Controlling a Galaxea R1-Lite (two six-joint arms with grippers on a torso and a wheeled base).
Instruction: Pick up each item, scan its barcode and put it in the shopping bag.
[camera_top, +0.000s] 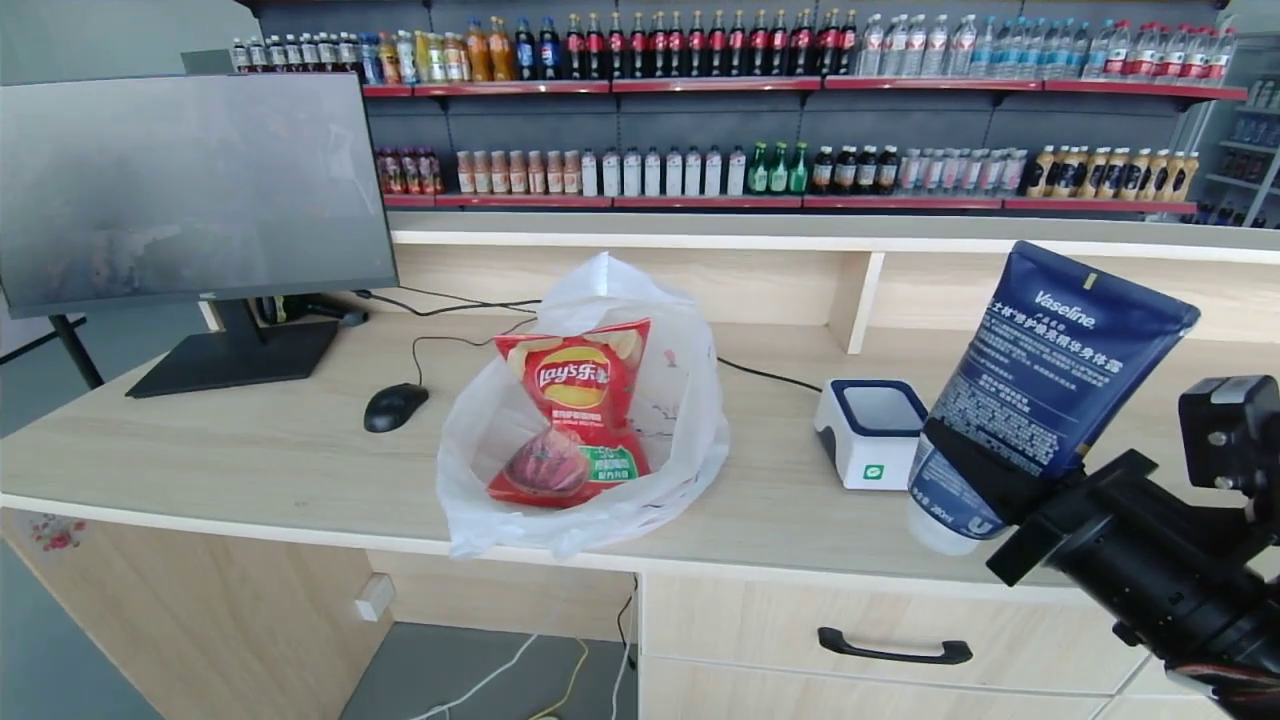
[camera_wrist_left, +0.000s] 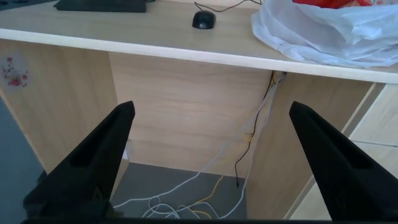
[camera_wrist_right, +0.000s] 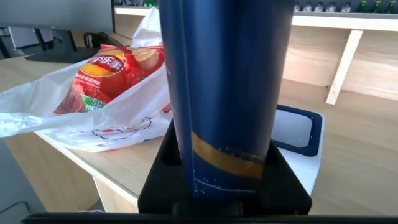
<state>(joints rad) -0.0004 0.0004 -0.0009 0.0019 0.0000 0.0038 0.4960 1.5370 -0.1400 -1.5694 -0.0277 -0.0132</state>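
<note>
Gripping the blue tube (camera_top: 1050, 370) near its cap, my right gripper (camera_top: 980, 465) holds it tilted just right of the scanner (camera_top: 868, 430). The shopping bag (camera_top: 690, 410), farther left, contains a chip packet (camera_top: 580, 395). My left gripper (camera_wrist_left: 211, 111) hangs spread wide in front of the counter (camera_wrist_left: 155, 43).

head: we look forward and down across the table (camera_top: 250, 450) from above | left wrist: we sit low, just off its edge, facing its front | right wrist: we sit close behind the blue tube (camera_wrist_right: 227, 93), above the table | all share: shopping bag (camera_top: 690, 420)
</note>
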